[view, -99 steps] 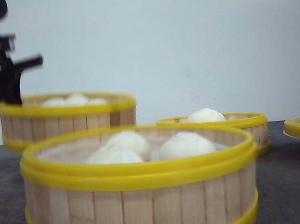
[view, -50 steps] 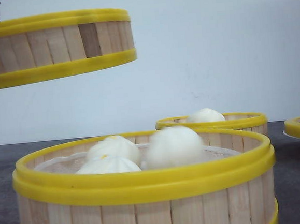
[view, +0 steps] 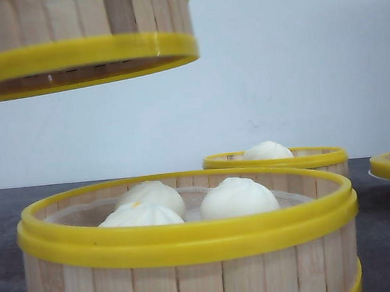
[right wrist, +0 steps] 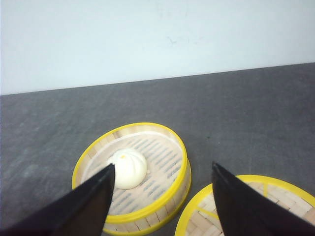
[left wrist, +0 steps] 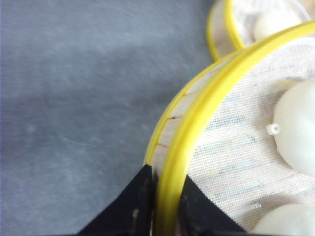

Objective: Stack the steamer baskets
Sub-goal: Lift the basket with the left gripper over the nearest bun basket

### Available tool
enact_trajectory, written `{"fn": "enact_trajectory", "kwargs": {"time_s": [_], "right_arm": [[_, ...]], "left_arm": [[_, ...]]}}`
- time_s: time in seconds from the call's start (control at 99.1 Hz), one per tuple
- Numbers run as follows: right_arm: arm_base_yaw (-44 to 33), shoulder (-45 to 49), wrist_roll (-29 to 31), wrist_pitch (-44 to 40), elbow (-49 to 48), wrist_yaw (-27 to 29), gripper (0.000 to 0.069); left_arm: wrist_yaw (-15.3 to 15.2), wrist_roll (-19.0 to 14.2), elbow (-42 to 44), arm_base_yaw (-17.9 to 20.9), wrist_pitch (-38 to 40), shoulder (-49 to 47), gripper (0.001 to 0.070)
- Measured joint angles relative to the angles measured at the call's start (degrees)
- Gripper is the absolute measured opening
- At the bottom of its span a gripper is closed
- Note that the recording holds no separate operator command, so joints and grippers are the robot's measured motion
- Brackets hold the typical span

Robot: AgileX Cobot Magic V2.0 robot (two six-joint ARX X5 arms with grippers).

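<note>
partly cropped: lifted basket (view: 78,40) in left tool (left wrist: 156,216)

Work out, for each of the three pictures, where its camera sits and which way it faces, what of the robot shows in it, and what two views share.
Front view: low at table height, facing forward past the near steamer basket; no arm visible.
Left wrist view: on the left arm, looking down at the lifted basket pinched by the left gripper.
Right wrist view: on the right arm, looking down past the open right gripper at the one-bun basket.
Shared: front view also shows the lifted and one-bun baskets.
</note>
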Motion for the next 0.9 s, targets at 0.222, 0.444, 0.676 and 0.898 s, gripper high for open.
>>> {"fn": "enact_trajectory", "kwargs": {"time_s": [0.222, 0.444, 0.676, 0.898], "right_arm": [[-0.02, 0.11, 0.00, 0.00, 0.00, 0.00, 0.0385], [0.00, 0.11, 0.00, -0.02, 0.00, 0.00, 0.0385], [0.00, 0.11, 0.00, -0.02, 0.00, 0.00, 0.0385], [-0.02, 0.11, 0.00, -0.26, 0.00, 0.00, 0.0385]], "left_arm": [[-1.62, 0.35, 0.00, -8.13, 0.42, 0.09, 0.0031], [-3.63, 0.57, -0.20, -13.40, 1.64, 3.98, 0.0031], [-3.65, 0.61, -1.03, -17.20, 5.68, 8.15, 0.0031], [-5.16, 0.61, -2.64, -18.84, 8.59, 11.76, 0.0031]]}}
